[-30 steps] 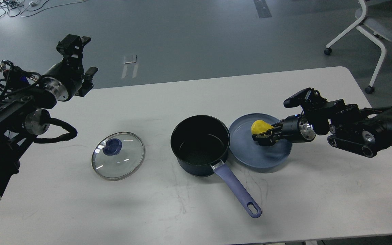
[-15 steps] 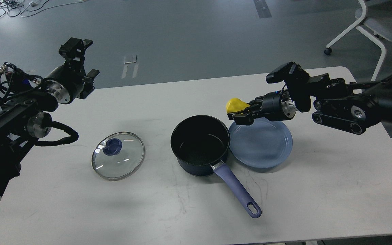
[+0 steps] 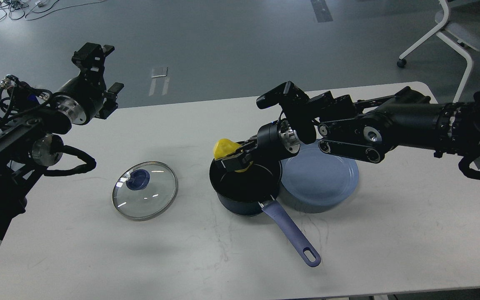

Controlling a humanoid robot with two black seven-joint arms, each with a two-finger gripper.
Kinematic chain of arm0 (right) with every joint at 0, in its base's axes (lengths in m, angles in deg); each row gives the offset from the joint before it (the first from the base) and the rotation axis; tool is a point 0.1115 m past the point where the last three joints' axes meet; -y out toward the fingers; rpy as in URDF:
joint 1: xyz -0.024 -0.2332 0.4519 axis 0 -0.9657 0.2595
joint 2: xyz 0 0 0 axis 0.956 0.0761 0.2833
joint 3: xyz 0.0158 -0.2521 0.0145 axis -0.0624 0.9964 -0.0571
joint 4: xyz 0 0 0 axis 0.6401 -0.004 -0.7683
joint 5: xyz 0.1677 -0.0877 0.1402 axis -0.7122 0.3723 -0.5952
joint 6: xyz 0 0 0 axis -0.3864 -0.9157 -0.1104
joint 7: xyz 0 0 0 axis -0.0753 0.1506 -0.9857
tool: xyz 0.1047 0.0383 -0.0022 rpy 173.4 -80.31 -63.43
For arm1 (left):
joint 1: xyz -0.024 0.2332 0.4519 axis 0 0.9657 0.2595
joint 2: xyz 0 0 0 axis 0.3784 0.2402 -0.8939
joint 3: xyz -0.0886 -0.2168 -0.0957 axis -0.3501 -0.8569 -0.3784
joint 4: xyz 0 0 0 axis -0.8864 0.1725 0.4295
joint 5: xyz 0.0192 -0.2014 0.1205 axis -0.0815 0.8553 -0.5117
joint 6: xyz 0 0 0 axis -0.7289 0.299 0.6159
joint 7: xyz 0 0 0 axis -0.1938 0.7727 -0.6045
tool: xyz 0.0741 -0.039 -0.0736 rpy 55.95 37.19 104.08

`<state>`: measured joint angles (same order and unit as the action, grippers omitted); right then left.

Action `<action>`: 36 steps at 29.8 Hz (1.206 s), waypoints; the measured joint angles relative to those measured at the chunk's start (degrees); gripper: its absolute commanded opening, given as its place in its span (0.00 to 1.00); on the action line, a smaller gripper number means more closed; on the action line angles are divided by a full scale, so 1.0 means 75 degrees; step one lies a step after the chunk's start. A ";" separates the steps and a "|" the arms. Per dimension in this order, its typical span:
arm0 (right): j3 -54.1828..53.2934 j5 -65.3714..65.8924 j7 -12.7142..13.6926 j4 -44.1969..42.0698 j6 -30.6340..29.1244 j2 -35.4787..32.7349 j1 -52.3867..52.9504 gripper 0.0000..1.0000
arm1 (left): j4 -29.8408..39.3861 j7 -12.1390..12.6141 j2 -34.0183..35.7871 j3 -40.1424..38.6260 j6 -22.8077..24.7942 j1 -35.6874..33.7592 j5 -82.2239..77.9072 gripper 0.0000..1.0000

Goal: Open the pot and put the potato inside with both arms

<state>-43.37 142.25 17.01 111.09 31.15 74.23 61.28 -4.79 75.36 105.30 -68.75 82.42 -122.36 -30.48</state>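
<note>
Both arms are matte black with silver metal wrist rings, the left arm (image 3: 36, 125) trailing looped black cables.

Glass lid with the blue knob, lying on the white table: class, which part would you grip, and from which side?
Grip the blue knob of the round glass lid, coming straight down from above. The lid lies flat, knob up, its thin rim against the white table, so only the knob offers two-finger purchase. The left gripper hangs nearest.

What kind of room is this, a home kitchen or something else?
Probably a lab or office workspace, not a kitchen: a plain white table on a bare grey floor, loose cables lying in the far corner, and a wheeled office chair nearby.
</note>
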 measured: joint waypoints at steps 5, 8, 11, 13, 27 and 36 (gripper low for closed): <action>-0.0041 -0.0013 0.0069 0.0012 -0.0253 -0.0233 -0.0012 1.00 | 0.0000 0.0039 0.0000 -0.0088 0.0223 0.0000 0.0006 0.98; -0.0154 -0.0099 0.0168 -0.0025 -0.0261 -0.0367 -0.0013 1.00 | -0.0003 0.0137 -0.0024 -0.0088 0.0291 0.0000 0.0005 0.98; -0.0747 -0.0670 0.0197 -0.0104 -0.0201 -0.0689 -0.0022 1.00 | -0.0037 0.0152 -0.0093 -0.0030 0.0275 -0.0005 -0.0012 0.98; -0.1338 -0.1305 0.0202 -0.0155 -0.0149 -0.0994 -0.0090 1.00 | -0.0066 0.0153 -0.0133 -0.0069 0.0279 -0.0025 -0.0011 0.98; -0.6182 -0.7710 0.0541 -0.0107 -0.0561 -0.1537 -0.2792 1.00 | -0.0048 0.0143 -0.0494 -0.0978 0.2108 0.0993 0.2088 0.98; -0.7325 -0.8977 0.1486 -0.0184 -0.0975 -0.1495 -0.3811 1.00 | -0.0014 0.0089 -0.0931 -0.2077 0.2314 0.2170 0.2095 0.98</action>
